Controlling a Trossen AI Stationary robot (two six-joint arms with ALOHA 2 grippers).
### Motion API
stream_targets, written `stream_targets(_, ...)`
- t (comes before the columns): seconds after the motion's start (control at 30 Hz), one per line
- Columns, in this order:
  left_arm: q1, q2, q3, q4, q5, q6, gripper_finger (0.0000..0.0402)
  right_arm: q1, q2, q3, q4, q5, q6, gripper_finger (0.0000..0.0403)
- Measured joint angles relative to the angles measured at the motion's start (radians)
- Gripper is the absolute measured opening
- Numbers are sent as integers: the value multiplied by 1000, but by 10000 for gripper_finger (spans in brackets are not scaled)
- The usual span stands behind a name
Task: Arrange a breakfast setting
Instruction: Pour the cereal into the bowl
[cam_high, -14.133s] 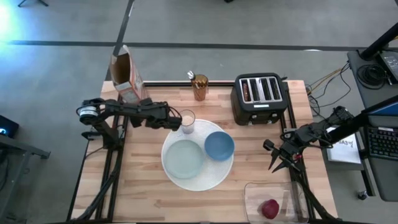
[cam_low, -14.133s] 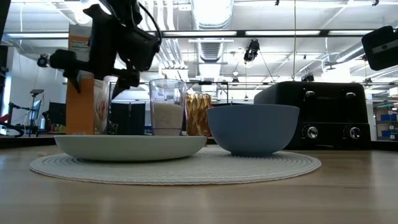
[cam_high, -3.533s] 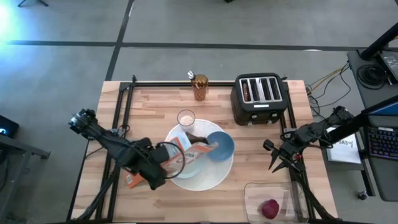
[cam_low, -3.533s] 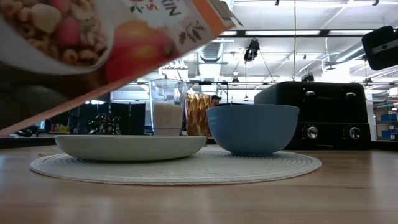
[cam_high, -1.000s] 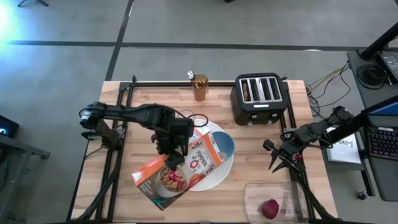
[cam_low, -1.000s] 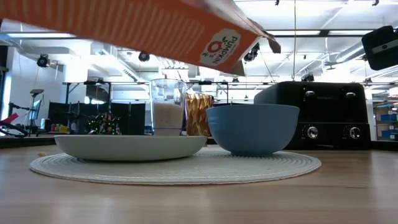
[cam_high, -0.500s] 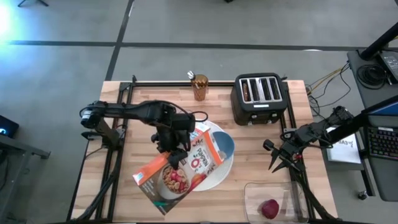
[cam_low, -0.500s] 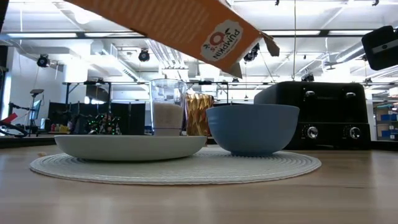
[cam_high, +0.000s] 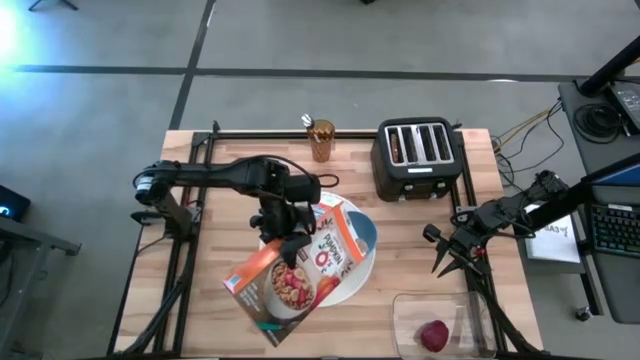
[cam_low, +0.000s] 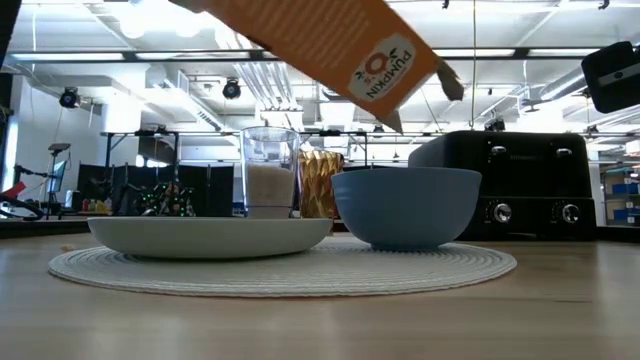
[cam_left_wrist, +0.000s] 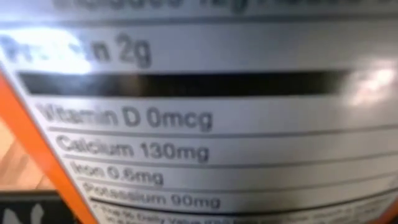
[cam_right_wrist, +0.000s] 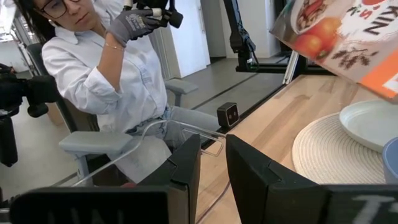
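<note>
While the small blue bowl (cam_high: 361, 231) rests on the right part of the large round white placemat (cam_high: 352, 281), beside the smaller pale green-white plate (cam_low: 210, 236), the orange-and-white cereal box (cam_high: 295, 279) is held tilted above the setting, its open top end directed toward the bowl and its base hanging out past the placemat's near-left rim. The box is clamped by the left gripper (cam_high: 290, 246), whose fingers are pressed against the box sides; the left wrist view is filled by the box's nutrition panel. In the low view the milk glass (cam_low: 270, 172) is seen standing upright behind the green-white plate, with the box corner above the bowl and not touching it. A black four-slot toaster (cam_high: 418, 158) stands at the far right of the wooden table (cam_high: 214, 240), with brown toast (cam_high: 400, 146) seen in a slot. A small red fruit (cam_high: 433, 335) lies in a clear container at the near right corner. The right gripper (cam_high: 447, 256) is parked at the table's right edge, fingers nearly closed. A seated person (cam_right_wrist: 106, 68) is seen in the right wrist view.
</note>
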Motion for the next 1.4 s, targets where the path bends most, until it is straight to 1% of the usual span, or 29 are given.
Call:
stream_targets(0.17, 16, 15, 0, 6, 34, 5, 233, 0, 0, 0, 0, 0, 0, 68)
stream_targets(0.4, 41, 16, 0, 8, 18, 5, 233, 0, 0, 0, 0, 0, 0, 68)
stream_targets(0.57, 43, 16, 0, 17, 48, 5, 233, 0, 0, 0, 0, 0, 0, 68)
stream_targets(0.83, 66, 16, 0, 16, 52, 10, 233, 0, 0, 0, 0, 0, 0, 68)
stream_targets(1.03, 86, 16, 0, 15, 126, -22, 233, 0, 0, 0, 0, 0, 0, 68)
stream_targets(1.27, 94, 16, 0, 14, 123, -37, 233, 0, 0, 0, 0, 0, 0, 68)
stream_targets(1.4, 96, 17, 0, 14, 138, -47, 233, 0, 0, 0, 0, 0, 0, 68)
